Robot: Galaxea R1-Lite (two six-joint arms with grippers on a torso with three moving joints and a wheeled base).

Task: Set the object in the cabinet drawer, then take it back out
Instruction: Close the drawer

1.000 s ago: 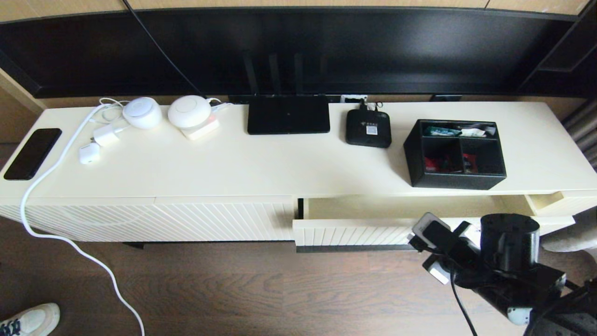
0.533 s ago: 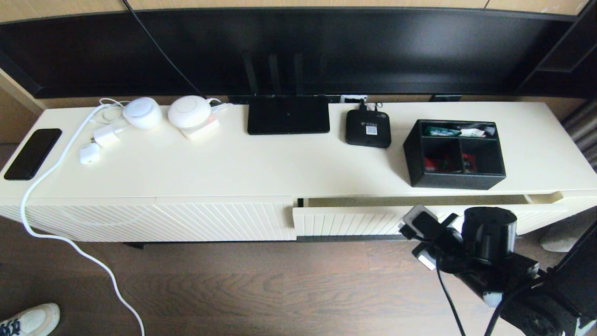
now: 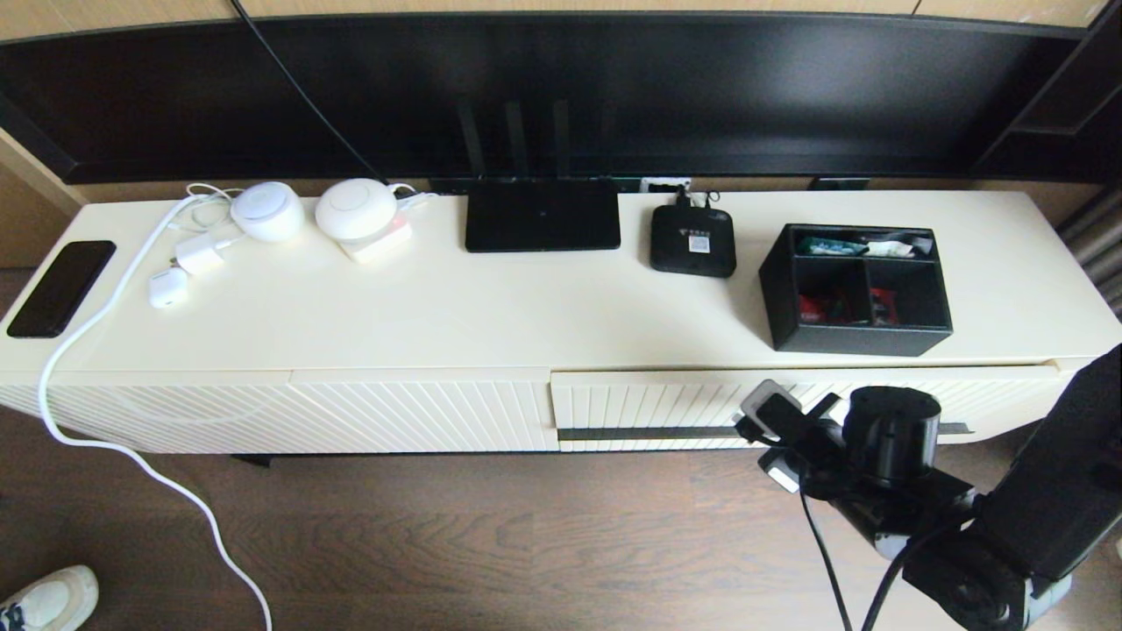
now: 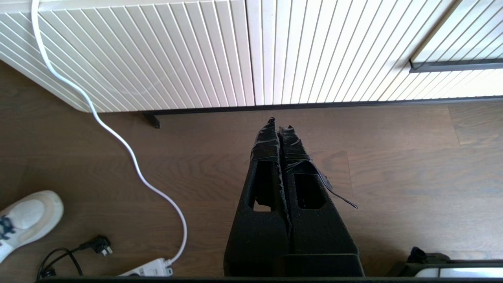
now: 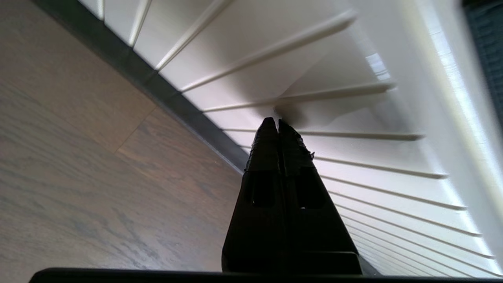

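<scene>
The black organizer box (image 3: pixel 855 287), with colourful packets in its compartments, stands on the cabinet top at the right, above the drawer. The cream ribbed cabinet drawer (image 3: pixel 649 405) is pushed in flush, and its dark handle strip (image 3: pixel 649 433) shows along the lower edge. My right arm (image 3: pixel 885 438) reaches in front of the drawer's right half. My right gripper (image 5: pixel 277 122) is shut and empty, its tips at the ribbed drawer front (image 5: pixel 353 114). My left gripper (image 4: pixel 278 124) is shut and empty, hanging over the floor before the left cabinet panel, outside the head view.
On the cabinet top sit a flat black router (image 3: pixel 542 215), a small set-top box (image 3: pixel 692 241), white round devices (image 3: pixel 355 209) and a phone (image 3: pixel 61 287). A white cable (image 3: pixel 105 438) trails to the floor, ending at a power strip (image 4: pixel 147 269). A shoe (image 3: pixel 53 600) is at the lower left.
The drawer has slid from partly open to fully shut while my right arm moved in toward the cabinet. The organizer box has stayed on top.
</scene>
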